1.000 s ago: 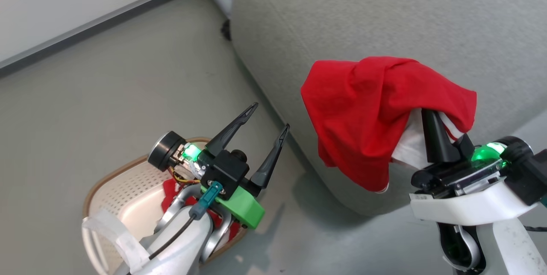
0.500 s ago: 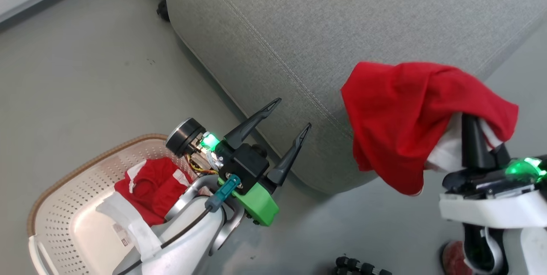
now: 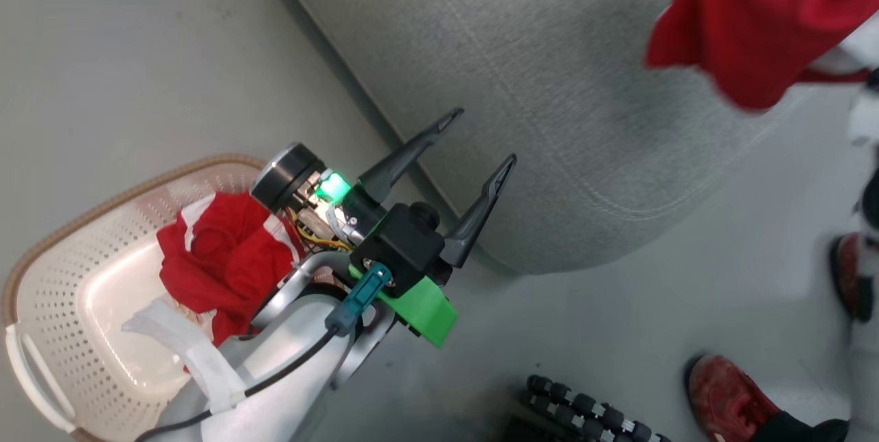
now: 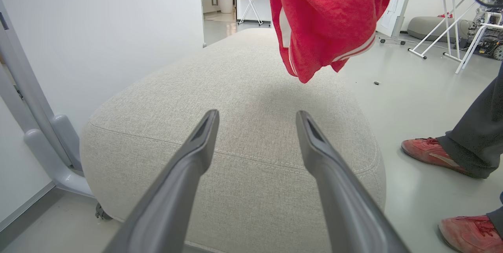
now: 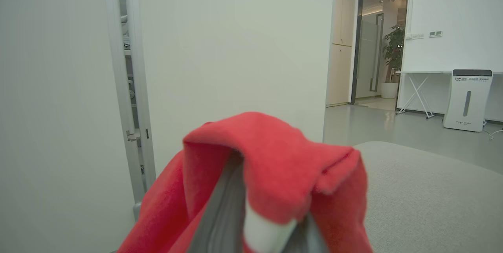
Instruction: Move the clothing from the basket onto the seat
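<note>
My right gripper [image 5: 263, 221] is shut on a red garment with white trim [image 5: 275, 166], which drapes over its fingers. The same garment [image 3: 755, 16] hangs at the upper right of the head view, over the near edge of the grey seat [image 3: 549, 71]. In the left wrist view it dangles [image 4: 326, 17] above the seat [image 4: 255, 99]. My left gripper [image 3: 483, 136] is open and holds nothing, close to the seat's side and beside the cream basket [image 3: 137, 184]. Another red garment [image 3: 220, 257] lies crumpled in the basket, partly behind my left forearm.
A person stands close on the right, with red shoes [image 3: 728, 401] [image 4: 428, 153] and dark trousers. A black beaded object [image 3: 590, 414] lies on the floor near the bottom edge. White folding tables [image 4: 452, 17] stand further off. A white wall and door frame [image 5: 129, 88] lie beyond the seat.
The head camera has swung, so the whole picture shifted. The held garment now sits higher, at the view's upper right over the seat. My left gripper stays open.
</note>
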You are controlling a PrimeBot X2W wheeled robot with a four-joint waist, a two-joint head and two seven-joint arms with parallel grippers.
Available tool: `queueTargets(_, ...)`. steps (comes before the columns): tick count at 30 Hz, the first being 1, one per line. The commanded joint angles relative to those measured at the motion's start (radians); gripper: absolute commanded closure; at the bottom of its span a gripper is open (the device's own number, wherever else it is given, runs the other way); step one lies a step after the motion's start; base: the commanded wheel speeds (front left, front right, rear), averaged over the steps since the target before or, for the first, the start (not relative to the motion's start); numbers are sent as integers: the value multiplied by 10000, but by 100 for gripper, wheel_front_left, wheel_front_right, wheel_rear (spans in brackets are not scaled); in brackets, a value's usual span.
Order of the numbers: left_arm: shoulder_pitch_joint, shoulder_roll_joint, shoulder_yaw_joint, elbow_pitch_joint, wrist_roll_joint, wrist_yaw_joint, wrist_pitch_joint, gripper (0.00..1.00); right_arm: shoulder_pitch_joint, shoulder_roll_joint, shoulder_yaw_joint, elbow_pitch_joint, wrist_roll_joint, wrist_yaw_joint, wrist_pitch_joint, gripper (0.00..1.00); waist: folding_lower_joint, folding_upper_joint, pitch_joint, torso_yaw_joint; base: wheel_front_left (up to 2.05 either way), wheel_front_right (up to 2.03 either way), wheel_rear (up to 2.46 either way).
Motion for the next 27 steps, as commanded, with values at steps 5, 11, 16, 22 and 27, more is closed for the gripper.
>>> queueTargets(5,-543,181,9,-432,203,35,184,0,-1695,-1036,-392,1138,170,-7,-18,100,-1,18,1844,1396,0,0,0)
queueTargets(11,-905,119,-109,-606,353,12,205,0,-2947,-1779,-527,2529,112,-7,-20,100,-1,18,2685,2051,0,0,0)
queueTargets(16,-1117,17,-153,-498,425,55,30,0,-3328,-1958,-744,4061,-101,-8,-18,100,-1,18,2991,2508,0,0,0)
queueTargets(22,-1084,-70,-103,-268,290,197,-287,0,-2928,-1480,-1184,5428,218,-8,-18,91,-1,18,3017,2749,0,0,0)
queueTargets(27,-1002,-190,-223,54,222,227,-553,0,-2068,-1067,-1674,5835,206,-8,-18,0,-1,18,2833,2880,0,0,0)
